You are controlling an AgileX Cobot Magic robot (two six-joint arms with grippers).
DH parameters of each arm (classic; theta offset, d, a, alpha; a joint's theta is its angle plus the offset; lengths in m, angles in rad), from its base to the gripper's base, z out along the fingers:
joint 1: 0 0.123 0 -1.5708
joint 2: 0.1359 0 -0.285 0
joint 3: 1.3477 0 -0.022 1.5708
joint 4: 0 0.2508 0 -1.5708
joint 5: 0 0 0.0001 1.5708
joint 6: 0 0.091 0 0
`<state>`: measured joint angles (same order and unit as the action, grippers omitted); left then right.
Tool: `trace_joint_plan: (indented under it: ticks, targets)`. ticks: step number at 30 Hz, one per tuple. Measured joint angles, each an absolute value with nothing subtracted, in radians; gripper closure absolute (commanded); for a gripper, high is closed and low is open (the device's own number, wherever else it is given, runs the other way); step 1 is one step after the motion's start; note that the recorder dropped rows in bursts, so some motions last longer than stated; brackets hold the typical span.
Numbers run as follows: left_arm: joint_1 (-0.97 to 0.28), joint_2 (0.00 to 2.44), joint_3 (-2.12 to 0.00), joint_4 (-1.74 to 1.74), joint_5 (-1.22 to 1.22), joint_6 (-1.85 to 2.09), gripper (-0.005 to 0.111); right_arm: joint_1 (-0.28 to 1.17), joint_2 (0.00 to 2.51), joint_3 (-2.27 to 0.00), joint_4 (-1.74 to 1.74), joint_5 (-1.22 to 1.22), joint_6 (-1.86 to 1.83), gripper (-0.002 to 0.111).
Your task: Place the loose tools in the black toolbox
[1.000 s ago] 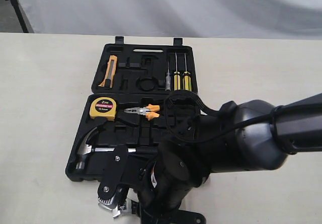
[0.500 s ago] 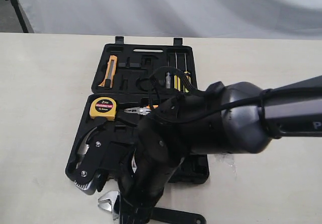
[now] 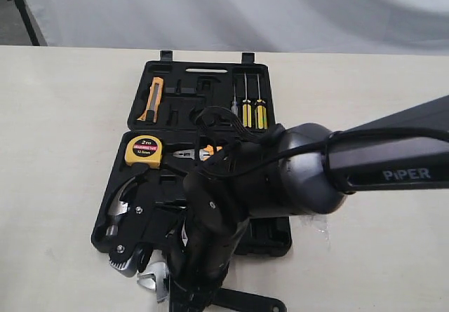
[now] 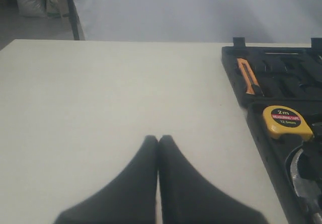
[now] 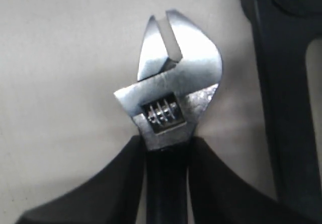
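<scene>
The black toolbox [image 3: 140, 126] lies open on the table, holding an orange knife [image 3: 152, 99], two yellow screwdrivers [image 3: 253, 111], a yellow tape measure [image 3: 145, 151], orange pliers [image 3: 199, 153] and a hammer [image 3: 116, 207]. An adjustable wrench [image 3: 154, 281] lies just in front of the box, near the table's front edge. My right gripper [image 5: 167, 148] is closing on the wrench's black handle, just behind its silver head [image 5: 173, 73]. The right arm [image 3: 309, 175] covers the box's front half. My left gripper [image 4: 158, 139] is shut on nothing, over bare table beside the box.
A black slotted piece [image 5: 282, 108] lies close beside the wrench in the right wrist view. The cream table [image 3: 63, 151] runs wide to the box's left, with a grey backdrop [image 3: 224, 10] behind it. The tape measure [image 4: 287, 122] and knife [image 4: 247, 75] also show in the left wrist view.
The right arm has shifted slightly sideways, staying low at the wrench. The wrench head has barely shifted.
</scene>
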<state>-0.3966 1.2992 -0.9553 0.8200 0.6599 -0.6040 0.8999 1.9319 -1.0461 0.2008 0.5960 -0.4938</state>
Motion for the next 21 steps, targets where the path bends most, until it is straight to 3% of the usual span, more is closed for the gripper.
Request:
trace_joint_plan:
  ticks: [9,21]
  targets:
    - [-0.397,1.299,-0.955,0.820,0.660,-0.604,0.105,0.900,1.846,-1.165,0.199,0.821,-0.573,0.108]
    - [-0.397,1.299,-0.955,0.820,0.660,-0.604,0.105,0.813,1.814,-1.329,0.125,0.872,-0.549,0.108]
